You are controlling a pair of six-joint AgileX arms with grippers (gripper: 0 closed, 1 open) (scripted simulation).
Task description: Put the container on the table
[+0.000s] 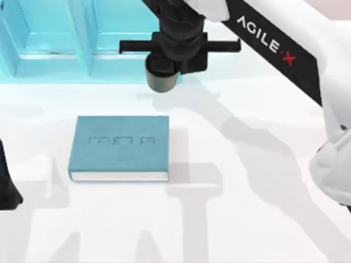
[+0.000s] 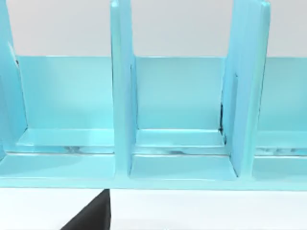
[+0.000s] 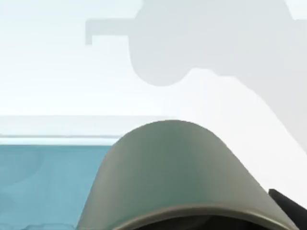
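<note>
The container [image 1: 160, 81], a small olive-brown cup, hangs under my right gripper [image 1: 171, 59] above the table [image 1: 247, 181], just in front of the light-blue shelf unit [image 1: 66, 38]. My right gripper is shut on the container, and its shadow falls on the white top beneath. In the right wrist view the container [image 3: 184, 175] looms close, with one dark finger [image 3: 290, 203] beside its rim. The teal book [image 1: 120, 148] lies flat, nearer the front and left of the cup. My left arm [image 1: 5, 186] stays parked at the left edge.
The shelf unit [image 2: 144, 120] runs along the back left, with upright dividers and open compartments. The right arm's white link [image 1: 285, 49] crosses the back right. Bare white tabletop lies to the right of the book [image 3: 43, 182].
</note>
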